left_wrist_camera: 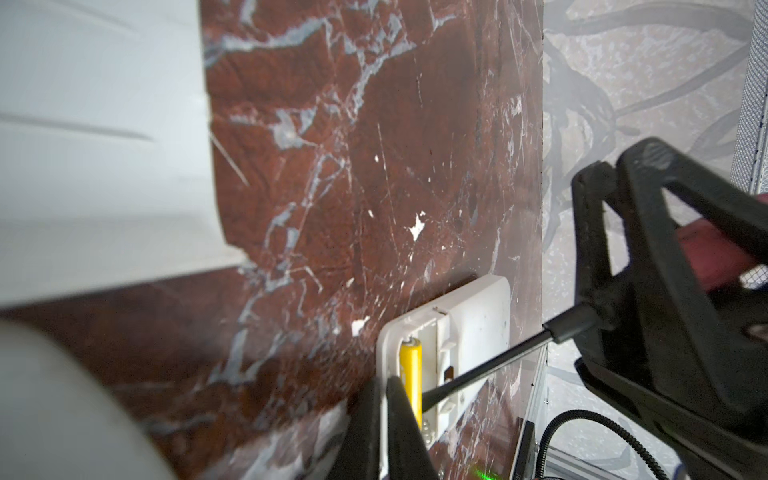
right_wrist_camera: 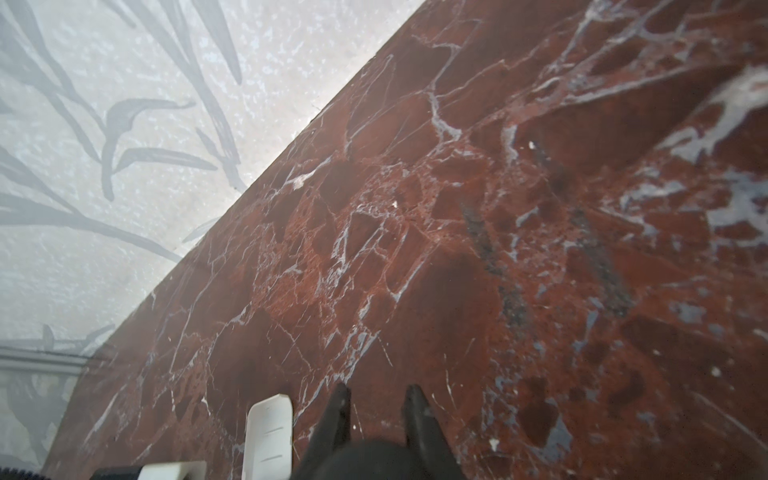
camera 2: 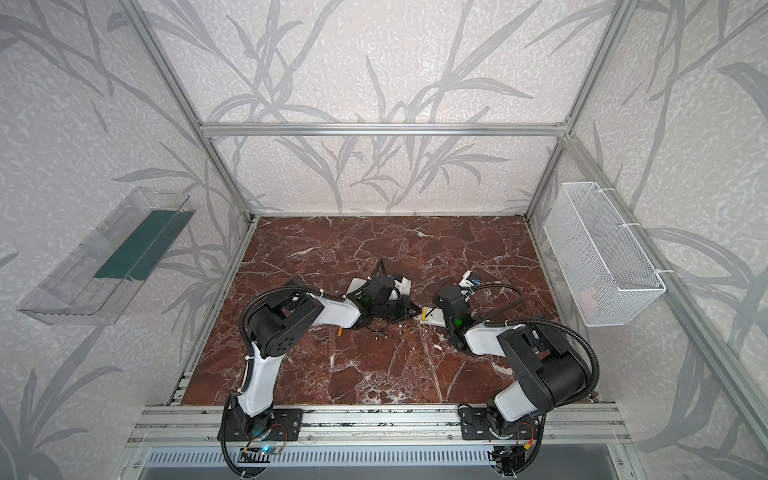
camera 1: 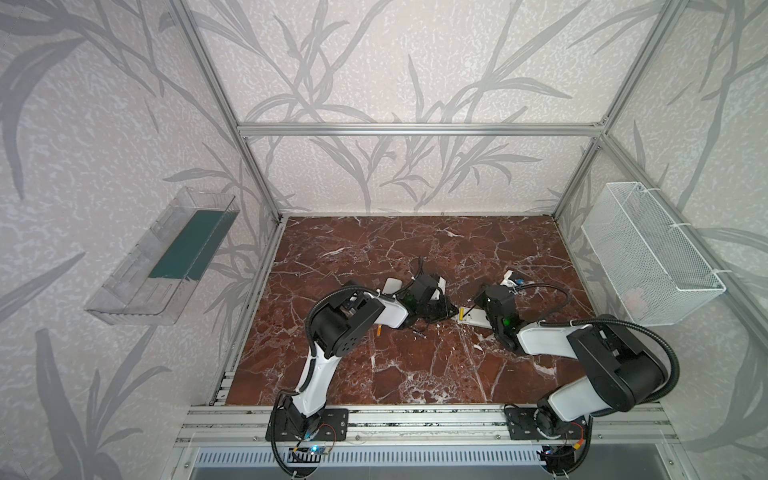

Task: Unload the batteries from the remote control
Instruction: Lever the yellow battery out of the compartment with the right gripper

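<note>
Right arm (camera 1: 615, 365) elbow raised, wrist low; right fingers (left_wrist_camera: 648, 249) clamped on screwdriver (left_wrist_camera: 498, 361); left fingers (left_wrist_camera: 399, 419) together beside battery (left_wrist_camera: 410, 365) in remote (left_wrist_camera: 473, 316)

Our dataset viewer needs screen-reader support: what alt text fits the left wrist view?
A yellow battery sits in the open compartment of a white remote on a red marble table, with a screwdriver reaching in beside it. The right fingers hold the screwdriver; the left fingers pinch the remote's edge.

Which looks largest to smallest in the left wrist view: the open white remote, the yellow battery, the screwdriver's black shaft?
1. the open white remote, clearly largest.
2-3. the screwdriver's black shaft and the yellow battery: the shaft looks longer but much thinner, and the battery is partly hidden, so I won't rank them.
</note>
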`<state>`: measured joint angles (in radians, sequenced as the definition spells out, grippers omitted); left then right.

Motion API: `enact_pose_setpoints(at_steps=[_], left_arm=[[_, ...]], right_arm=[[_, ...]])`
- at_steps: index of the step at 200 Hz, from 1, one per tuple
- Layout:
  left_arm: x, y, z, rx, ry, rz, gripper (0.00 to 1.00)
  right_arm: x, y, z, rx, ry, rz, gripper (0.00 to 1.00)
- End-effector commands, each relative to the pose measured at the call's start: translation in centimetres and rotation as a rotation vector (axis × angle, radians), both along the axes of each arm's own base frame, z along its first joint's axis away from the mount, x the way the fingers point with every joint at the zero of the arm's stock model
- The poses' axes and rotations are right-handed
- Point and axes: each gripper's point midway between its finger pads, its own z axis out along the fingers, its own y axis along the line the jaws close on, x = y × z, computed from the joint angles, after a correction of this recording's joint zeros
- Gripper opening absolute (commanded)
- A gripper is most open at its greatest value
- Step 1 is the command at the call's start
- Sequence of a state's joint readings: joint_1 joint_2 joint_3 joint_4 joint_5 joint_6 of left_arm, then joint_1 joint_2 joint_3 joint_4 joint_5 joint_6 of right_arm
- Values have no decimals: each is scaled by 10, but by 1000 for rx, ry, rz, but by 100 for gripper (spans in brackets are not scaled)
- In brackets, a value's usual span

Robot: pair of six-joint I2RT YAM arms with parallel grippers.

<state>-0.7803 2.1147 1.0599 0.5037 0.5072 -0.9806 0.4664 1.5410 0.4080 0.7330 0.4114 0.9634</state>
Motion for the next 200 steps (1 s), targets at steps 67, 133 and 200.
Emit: enact_pose_setpoints(at_steps=[67, 133, 200], left_arm=[[-19, 8, -21, 53, 74, -5, 9], [-19, 9, -21, 50, 76, 0, 9], [-4, 20, -9, 80, 26, 2, 9]], right_arm=[[-18, 1, -44, 213, 72, -36, 0], [-22, -5, -56, 255, 65, -68, 0], [-12, 1, -34, 196, 44, -17, 0]])
